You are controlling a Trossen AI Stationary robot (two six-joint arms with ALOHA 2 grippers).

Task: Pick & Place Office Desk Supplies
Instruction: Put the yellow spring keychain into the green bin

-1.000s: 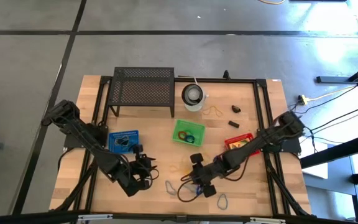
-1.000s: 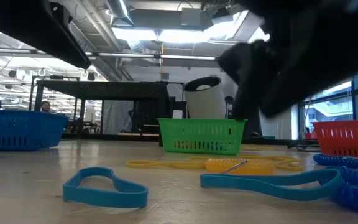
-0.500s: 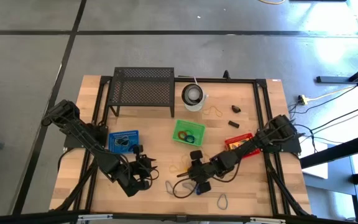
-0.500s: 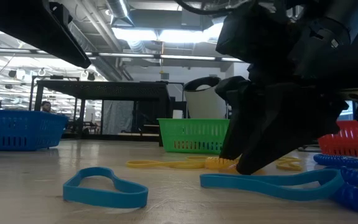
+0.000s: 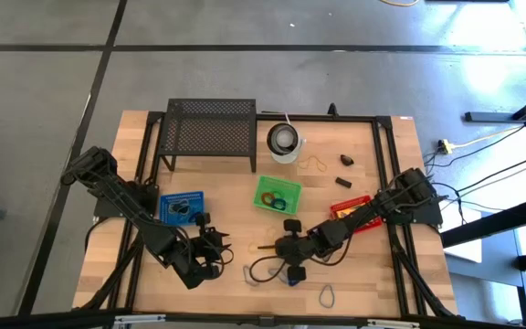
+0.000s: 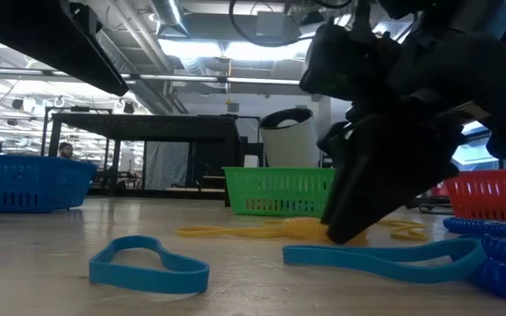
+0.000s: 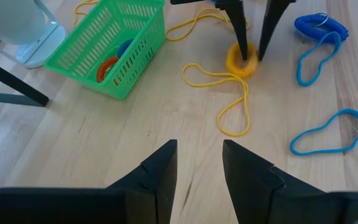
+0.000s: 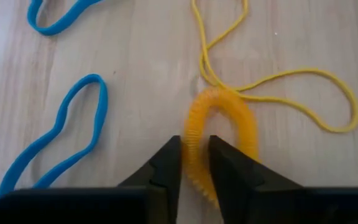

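both right gripper (image 8: 195, 163) fingers pinch the yellow coil (image 8: 221, 134), wrist angled down.

Grey concrete floor (image 5: 44, 110) around the table; bright ceiling lights (image 6: 209, 48) and windows (image 6: 464, 154) beyond.

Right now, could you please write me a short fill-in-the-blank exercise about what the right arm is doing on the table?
1. The right gripper has its fingers closed around a coiled loop coloured ____.
2. That coil touches a thin yellow ____ lying in loops on the wood.
3. The basket beside the white cup is ____.
4. The left gripper hangs over bare wood with its fingers ____.

Missing words: yellow; band; green; open
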